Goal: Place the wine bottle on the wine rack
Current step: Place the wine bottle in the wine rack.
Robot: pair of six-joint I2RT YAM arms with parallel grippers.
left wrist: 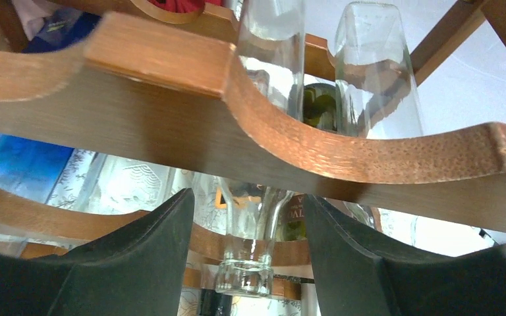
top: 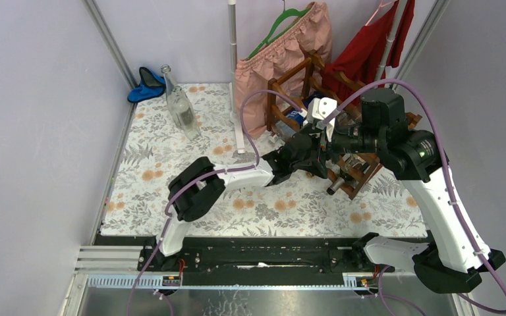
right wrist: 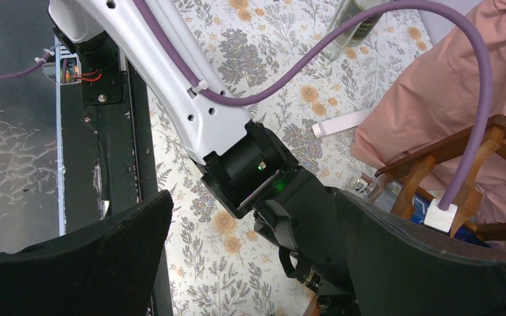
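The reddish-brown wine rack [top: 290, 89] stands at the table's back right; one wavy rail [left wrist: 171, 125] fills the left wrist view. A clear wine bottle lies in the rack below that rail, its neck and mouth [left wrist: 244, 273] pointing out between my left gripper's fingers. My left gripper [left wrist: 247, 263] is open, with a gap on each side of the neck. It sits at the rack's front [top: 328, 157]. My right gripper [right wrist: 250, 263] is open wide and hovers over the left arm's wrist [right wrist: 270, 178], holding nothing.
More bottles lie in the rack: two clear ones [left wrist: 375, 66] and a green one [left wrist: 317, 108]. Another clear bottle [top: 183, 112] stands at the back left near a blue cloth [top: 146, 85]. Pink [top: 283, 52] and red [top: 369, 52] garments hang behind the rack.
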